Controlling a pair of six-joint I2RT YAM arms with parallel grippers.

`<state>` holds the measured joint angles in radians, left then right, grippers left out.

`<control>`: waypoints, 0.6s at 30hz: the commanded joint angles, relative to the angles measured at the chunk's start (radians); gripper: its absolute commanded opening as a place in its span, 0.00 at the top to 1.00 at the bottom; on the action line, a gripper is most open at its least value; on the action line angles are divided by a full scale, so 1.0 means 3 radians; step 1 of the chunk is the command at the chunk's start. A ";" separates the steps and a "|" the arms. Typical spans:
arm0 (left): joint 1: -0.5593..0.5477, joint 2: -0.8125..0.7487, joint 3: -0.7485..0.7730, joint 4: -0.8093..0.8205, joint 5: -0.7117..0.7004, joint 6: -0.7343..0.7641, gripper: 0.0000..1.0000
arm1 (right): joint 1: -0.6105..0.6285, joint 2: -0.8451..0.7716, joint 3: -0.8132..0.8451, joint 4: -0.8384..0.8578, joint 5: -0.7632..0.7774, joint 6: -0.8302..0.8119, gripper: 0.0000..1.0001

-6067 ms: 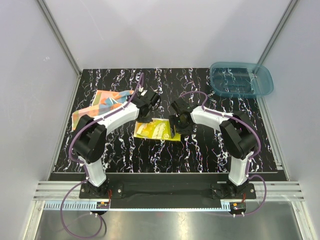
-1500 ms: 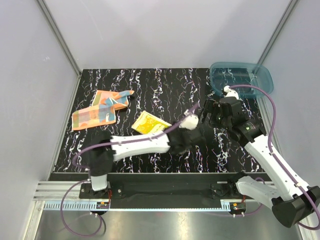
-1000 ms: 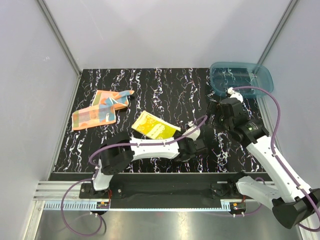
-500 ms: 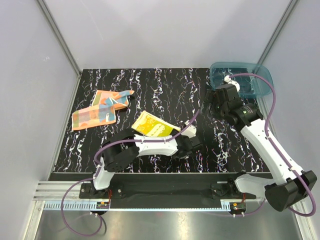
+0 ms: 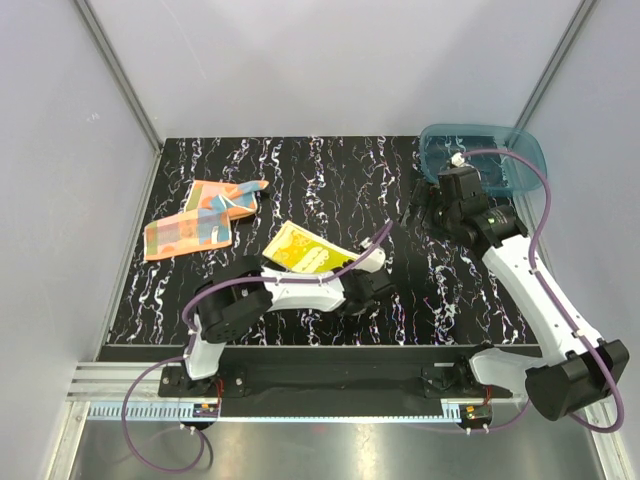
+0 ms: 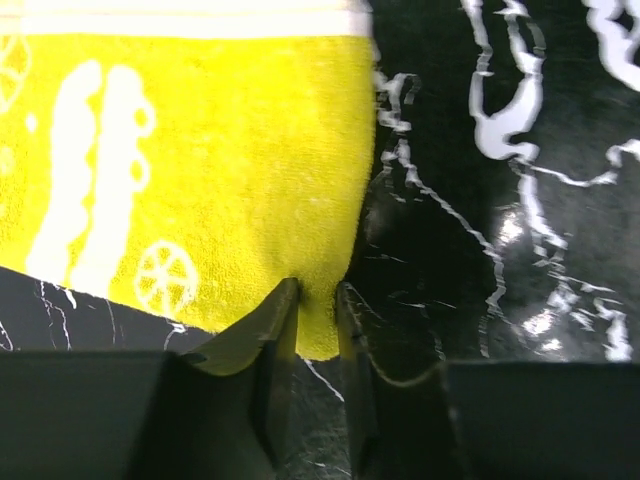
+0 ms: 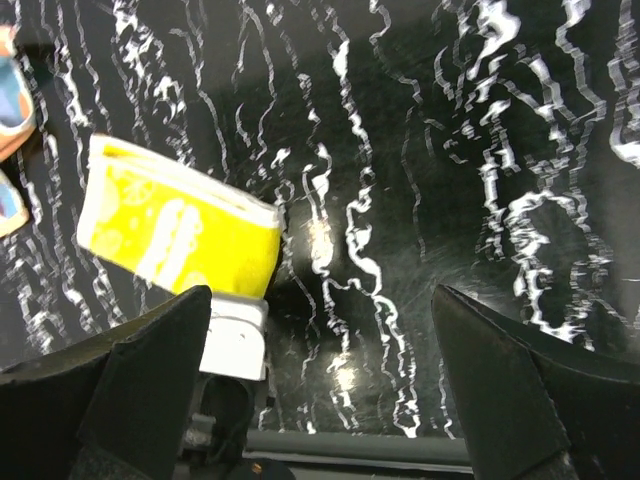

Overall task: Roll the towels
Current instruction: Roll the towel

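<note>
While your left gripper [image 6: 318, 300] has its fingers drawn almost together on the tip of the yellow towel's [image 6: 200, 170] near corner, treat that hold as thin. Only a small tongue of cloth sits between the pads. The towel lies flat near the middle of the black marbled table [image 5: 330, 180], and the orange towel [image 5: 200, 220] is well apart from it, toward the far left.

Your right gripper [image 7: 320, 300] hangs with its jaws wide apart and nothing in them, near the teal bin [image 5: 520, 170] and away from both cloths.

- **Slipping out:** a quick tug could strip the corner from the fingers, because so little of it is caught.
- **Dragging, not rolling:** nothing pins the cloth, so a pull from one corner would likely drag or swivel the whole towel. Any roll started that way would come out skewed.
- **Split layers:** the towel looks folded double, judging by the white edge in the right wrist view. You may have only one layer, and lifting would then peel the fold open.
- **Arm rumpling the cloth:** your left arm lies low and stretched across the table, just beside the towel's near edge, so a sweep could rumple it.

From above, the left wrist covers the pinched corner, so the grip shows only in the left wrist view. That view cuts the towel off at the top and left. I cannot tell how many layers are clamped, or whether the fingertips touch the table. The orange towel's folds are hard to read, and the right wrist view shows only a sliver of it.
</note>
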<state>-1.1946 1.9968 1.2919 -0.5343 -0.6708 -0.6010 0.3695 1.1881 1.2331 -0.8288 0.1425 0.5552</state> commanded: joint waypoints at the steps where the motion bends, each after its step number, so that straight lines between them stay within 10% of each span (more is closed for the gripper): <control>1: 0.0198 0.0043 -0.0348 -0.0050 0.0430 -0.0062 0.78 | -0.0121 0.0069 -0.0050 0.0165 -0.0433 0.0010 0.00; 8: 0.0392 -0.0264 -0.0783 0.0522 0.0849 0.0055 0.97 | -0.0183 0.0401 -0.0346 0.0456 -0.1333 0.0092 0.00; 18: 0.0592 -0.0714 -0.1320 0.1039 0.1229 0.0111 1.00 | -0.0173 0.1356 -0.0863 0.1815 -0.2576 0.0624 0.07</control>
<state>-1.0286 1.7695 0.9676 -0.1795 -0.4110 -0.5751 0.3161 1.5433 0.9733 -0.4679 -0.4747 0.6796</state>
